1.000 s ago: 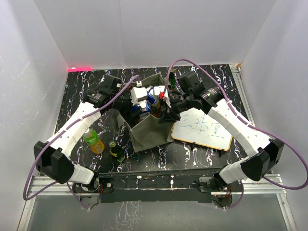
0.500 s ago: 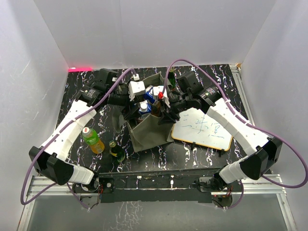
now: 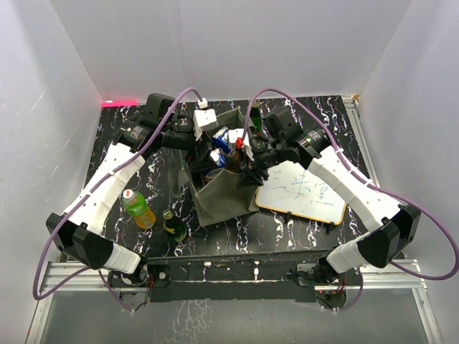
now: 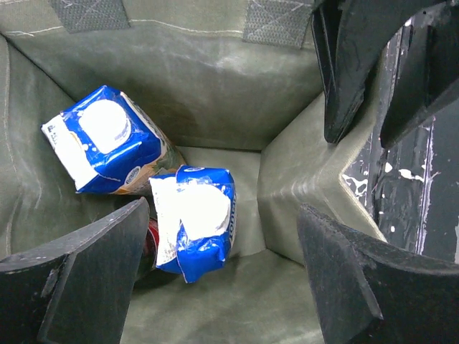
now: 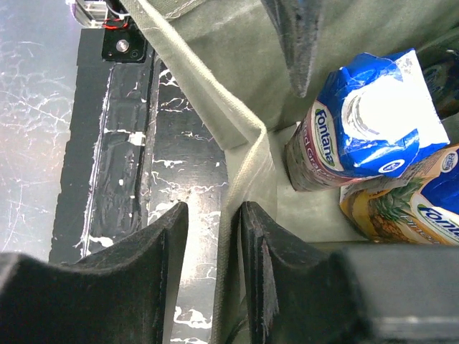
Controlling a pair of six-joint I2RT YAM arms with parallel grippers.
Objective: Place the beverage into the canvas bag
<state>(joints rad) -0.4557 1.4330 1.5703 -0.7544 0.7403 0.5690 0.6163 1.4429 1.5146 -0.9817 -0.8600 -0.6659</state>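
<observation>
Left gripper [image 4: 222,215]: spread wide, empty, hangs over open canvas bag [image 3: 226,197]. Bag: mid-counter, closer to far edge. On bag floor: Fontaine carton [image 4: 197,222] against pineapple juice carton [image 4: 107,140], blue-white tops up. Right gripper [image 5: 214,208]: fingers close together, straddling bag's right rim, canvas against one pad, sliver of counter [image 5: 129,165] showing beside it; can't tell if actually clamped. Toward near-left corner, outside bag: red-capped orange-drink bottle [image 3: 138,209] and dark green bottle [image 3: 174,226], near each other. Whiteboard [image 3: 305,190] just right of bag.

The olive-grey canvas bag [image 3: 228,199] stands open, holding two blue-and-white beverage cartons [image 4: 192,222] upright.
</observation>
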